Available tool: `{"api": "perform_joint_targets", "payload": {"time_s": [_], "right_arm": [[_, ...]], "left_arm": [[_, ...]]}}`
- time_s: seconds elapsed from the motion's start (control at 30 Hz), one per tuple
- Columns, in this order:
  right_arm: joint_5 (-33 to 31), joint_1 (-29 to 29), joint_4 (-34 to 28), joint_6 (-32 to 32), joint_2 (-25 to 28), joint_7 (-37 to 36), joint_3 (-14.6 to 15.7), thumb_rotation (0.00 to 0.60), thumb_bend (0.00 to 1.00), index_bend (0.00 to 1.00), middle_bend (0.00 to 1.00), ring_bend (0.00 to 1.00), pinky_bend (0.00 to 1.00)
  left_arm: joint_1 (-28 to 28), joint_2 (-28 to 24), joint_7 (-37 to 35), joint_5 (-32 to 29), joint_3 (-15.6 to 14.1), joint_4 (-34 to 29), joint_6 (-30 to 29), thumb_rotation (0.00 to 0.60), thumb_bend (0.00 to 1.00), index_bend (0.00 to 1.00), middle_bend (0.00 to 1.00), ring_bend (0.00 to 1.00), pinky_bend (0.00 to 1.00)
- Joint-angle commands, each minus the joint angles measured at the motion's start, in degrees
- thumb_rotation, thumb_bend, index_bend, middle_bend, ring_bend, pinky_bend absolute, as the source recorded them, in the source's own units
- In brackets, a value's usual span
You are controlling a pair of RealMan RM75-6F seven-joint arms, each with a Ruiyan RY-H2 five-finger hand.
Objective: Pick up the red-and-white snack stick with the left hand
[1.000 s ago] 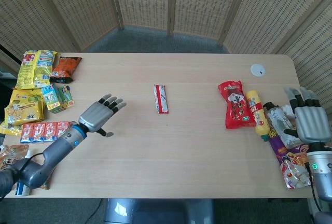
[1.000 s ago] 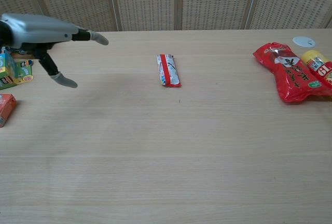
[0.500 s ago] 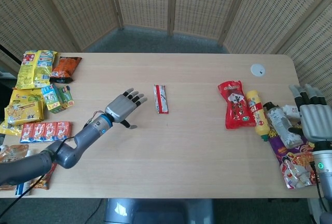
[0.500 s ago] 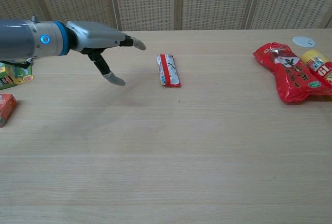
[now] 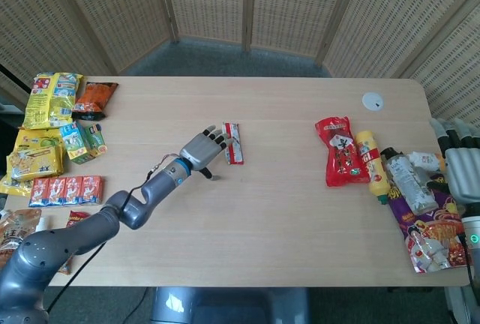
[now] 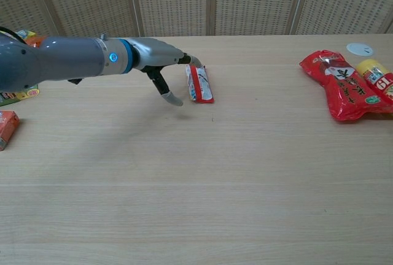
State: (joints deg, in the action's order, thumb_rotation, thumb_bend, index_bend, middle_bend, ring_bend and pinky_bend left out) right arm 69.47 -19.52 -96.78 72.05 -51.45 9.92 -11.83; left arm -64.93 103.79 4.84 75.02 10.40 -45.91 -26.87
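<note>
Left hand [image 5: 202,148] beside red-and-white snack stick [image 6: 199,83], fingers [image 6: 172,99] spread apart, holding nothing

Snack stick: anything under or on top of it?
The snack stick lies flat on the bare table. Left hand fingers reach its near edge; contact unclear.

Matt wood table [image 6: 202,179], glossy snack stick [image 6: 199,83]

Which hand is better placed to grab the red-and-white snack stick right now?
The left hand: it is open, its fingers right beside the snack stick at mid-table. The right hand sits at the table's far right edge, beyond the red pouch.
</note>
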Motion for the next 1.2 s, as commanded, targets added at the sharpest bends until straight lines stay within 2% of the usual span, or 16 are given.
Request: {"api": "perform_joint_targets", "payload": {"time_s": [0.03,0.33,0.43,0.6,0.77,0.9,1.2], "right_arm": [[-0.21,0.22,0.20,-0.06,0.28,-0.24,-0.01,0.514,0.33,0.00,0.00,0.00,0.00],[-0.29,0.58,0.80,-0.32,0.71,-1.03,0.02,0.514,0.33,0.00,0.00,0.00,0.00],[-0.20,0.59,0.83,-0.35,0.80,-1.00,0.02,0.515,0.33,0.00,0.00,0.00,0.00],[-0.06,0.67,0.51,-0.32,0.90,-1.18,-0.02,0.510,0.33,0.00,0.00,0.00,0.00],[0.01,0.69,-0.08,-0.24,1.00,-1.13,-0.10,0.510,0.33,0.00,0.00,0.00,0.00],[-0.05,0.76,-0.78,0.00,1.12,-1.12,-0.26,0.513,0.33,0.00,0.00,0.00,0.00],[-0.17,0.67,-2.49,0.35,1.77,-0.53,-0.70,0.515,0.33,0.00,0.00,0.00,0.00]], "left_arm": [[-3.50,5.65,-6.75,3.15,-0.33,7.71,1.69,0.353,0.22,0.00,0.00,0.00,0.00],[-8.30,14.03,-18.10,8.08,-3.26,20.91,4.99,0.357,0.22,0.00,0.00,0.00,0.00],[-8.60,14.98,-20.76,9.42,-4.65,22.98,5.45,0.357,0.22,0.00,0.00,0.00,0.00],[-7.69,14.18,-23.69,11.62,-7.45,22.99,5.45,0.355,0.22,0.00,0.00,0.00,0.00],[-6.30,11.79,-25.92,12.51,-9.02,19.46,4.85,0.355,0.22,0.00,0.00,0.00,0.00],[-4.95,8.76,-27.10,12.74,-9.91,14.23,4.07,0.355,0.22,0.00,0.00,0.00,0.00],[-2.27,-1.90,-25.42,11.77,-10.68,-4.07,2.08,0.357,0.22,0.00,0.00,0.00,0.00]]}}
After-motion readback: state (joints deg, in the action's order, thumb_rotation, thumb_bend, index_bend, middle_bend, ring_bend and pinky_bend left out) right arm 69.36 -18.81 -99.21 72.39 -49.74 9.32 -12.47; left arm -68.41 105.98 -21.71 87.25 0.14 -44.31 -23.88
